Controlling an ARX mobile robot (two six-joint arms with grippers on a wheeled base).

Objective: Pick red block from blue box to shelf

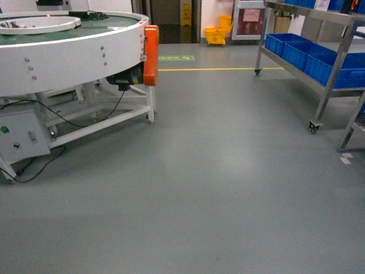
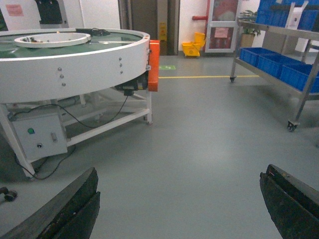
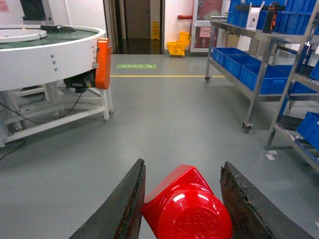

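Red block (image 3: 187, 209) sits clamped in right pincer (image 3: 184, 209); left pincer (image 2: 179, 209) gapes wide, unseen from head.

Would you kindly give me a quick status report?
Right gripper shut on red block. Left gripper open, empty. Shelf ahead right, floor between.

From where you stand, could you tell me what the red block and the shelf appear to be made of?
The red block, between the right pincer's fingers, looks like glossy moulded plastic: bright highlights and embossed lettering on its round stud. The shelf appears to be metal, probably stainless steel: silvery, shiny uprights and rails on casters. The bright blue crates on it look like plastic.
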